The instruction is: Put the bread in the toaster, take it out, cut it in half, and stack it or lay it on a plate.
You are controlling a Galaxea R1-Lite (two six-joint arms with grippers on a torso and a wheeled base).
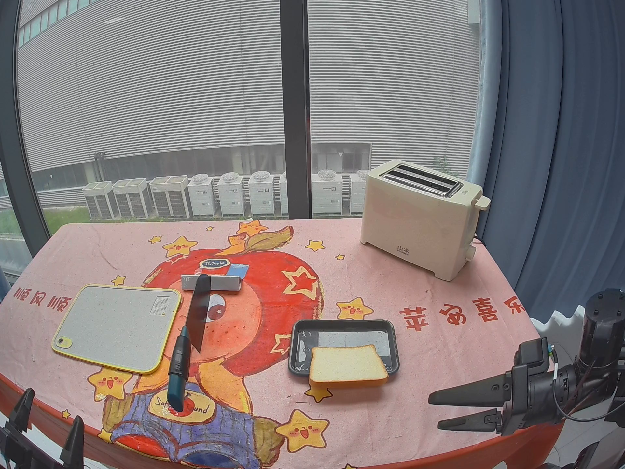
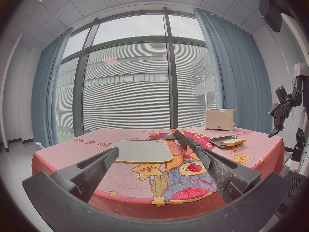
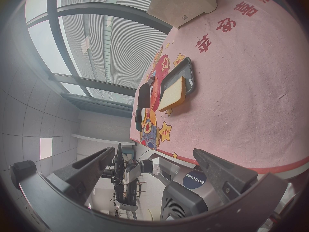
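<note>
A slice of bread (image 1: 347, 365) lies half on the near rim of a black tray (image 1: 343, 340), also bread (image 3: 174, 94) and tray (image 3: 190, 74), and bread (image 2: 234, 141). The cream toaster (image 1: 420, 215) stands at the back right with empty slots. A knife (image 1: 189, 333) with a dark handle rests blade-up on a small grey stand (image 1: 211, 283), beside the grey cutting board (image 1: 117, 325). My right gripper (image 1: 437, 410) is open at the table's near right corner, off to the bread's right. My left gripper (image 1: 47, 419) is open below the near left edge, nothing between its fingers.
The table carries a pink cartoon cloth (image 1: 416, 333). A window and a blue curtain (image 1: 560, 131) stand behind and to the right of the toaster. Bare cloth lies between tray and toaster.
</note>
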